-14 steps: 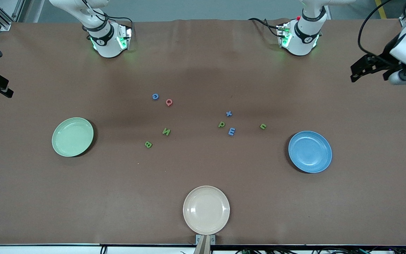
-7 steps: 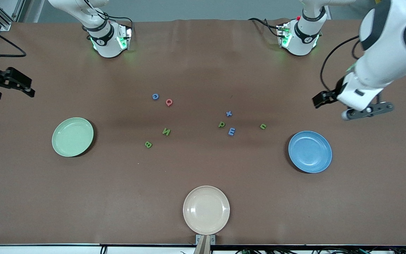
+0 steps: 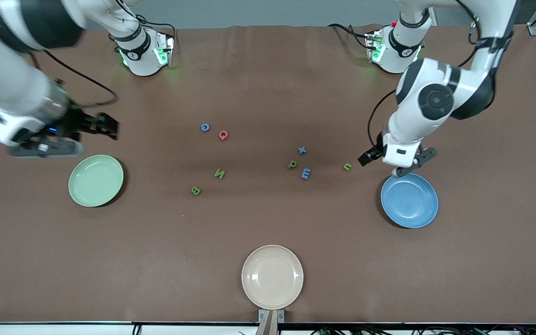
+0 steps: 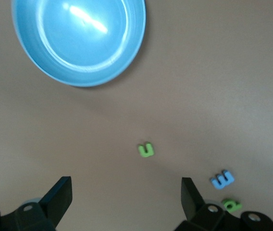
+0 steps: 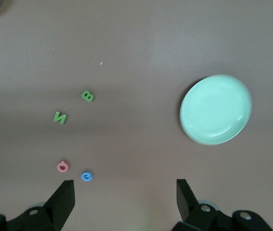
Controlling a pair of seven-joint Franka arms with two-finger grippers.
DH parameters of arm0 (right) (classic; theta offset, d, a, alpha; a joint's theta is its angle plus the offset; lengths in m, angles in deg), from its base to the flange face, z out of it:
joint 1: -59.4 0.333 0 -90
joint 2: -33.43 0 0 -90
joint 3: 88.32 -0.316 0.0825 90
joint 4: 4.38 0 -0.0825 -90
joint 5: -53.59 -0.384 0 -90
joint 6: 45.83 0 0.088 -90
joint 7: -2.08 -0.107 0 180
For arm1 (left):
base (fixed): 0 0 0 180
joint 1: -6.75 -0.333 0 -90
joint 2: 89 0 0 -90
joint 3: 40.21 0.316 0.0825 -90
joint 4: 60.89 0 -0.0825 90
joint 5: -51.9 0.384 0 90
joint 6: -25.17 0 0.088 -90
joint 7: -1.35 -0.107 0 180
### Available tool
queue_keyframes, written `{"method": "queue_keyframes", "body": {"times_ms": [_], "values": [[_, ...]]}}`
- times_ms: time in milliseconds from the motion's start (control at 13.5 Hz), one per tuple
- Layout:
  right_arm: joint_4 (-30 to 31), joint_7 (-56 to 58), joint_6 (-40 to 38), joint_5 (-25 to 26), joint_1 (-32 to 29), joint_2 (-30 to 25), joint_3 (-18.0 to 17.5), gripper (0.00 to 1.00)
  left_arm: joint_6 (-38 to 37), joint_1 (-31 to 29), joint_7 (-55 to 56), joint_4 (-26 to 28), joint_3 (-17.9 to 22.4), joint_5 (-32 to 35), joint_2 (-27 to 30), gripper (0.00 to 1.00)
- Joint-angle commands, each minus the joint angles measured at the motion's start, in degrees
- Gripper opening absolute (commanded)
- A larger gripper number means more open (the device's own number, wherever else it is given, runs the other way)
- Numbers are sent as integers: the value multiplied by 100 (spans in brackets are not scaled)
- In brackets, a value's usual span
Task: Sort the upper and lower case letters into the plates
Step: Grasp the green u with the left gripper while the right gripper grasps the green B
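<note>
Several tiny letters lie mid-table: blue e (image 3: 205, 127), red Q (image 3: 223, 135), green N (image 3: 220, 173), green B (image 3: 196, 190), a blue cross-shaped piece (image 3: 302, 150), green p (image 3: 292, 164), blue E (image 3: 305, 173) and green u (image 3: 347, 166). The mint plate (image 3: 96, 180) and the blue plate (image 3: 409, 200) hold nothing. My left gripper (image 3: 368, 157) is open and empty over the table between the green u (image 4: 146, 150) and the blue plate (image 4: 79, 38). My right gripper (image 3: 110, 127) is open and empty over the table beside the mint plate (image 5: 216, 109).
A cream-beige plate (image 3: 272, 277) sits near the table's front edge and holds nothing. The robot bases (image 3: 143, 51) stand along the table's back edge.
Both arms have swung in from the table's ends toward the middle. The left gripper now hangs by the green u, the right gripper by the mint plate. The letters and plates have not moved.
</note>
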Motion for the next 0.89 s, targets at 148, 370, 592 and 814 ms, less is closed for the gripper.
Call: {"method": "queue_keyframes", "body": {"times_ms": [148,370,592,814], "values": [[1590,-2023,2034,11,873,247,41,100,1442,148,765,680,-43,13,-515,92],[2813,-2587,4152,-313,1005,597,41,100,1759,228,1466,646,-43,565,-972,83],[2895,-3412,4658,-455,1164,1186,41,100,1840,246,1908,558,-43,1111,-1316,81],[2799,-3547,5097,-935,1138,1678,41,99,1953,246,1926,461,-43,1121,-1554,76]]}}
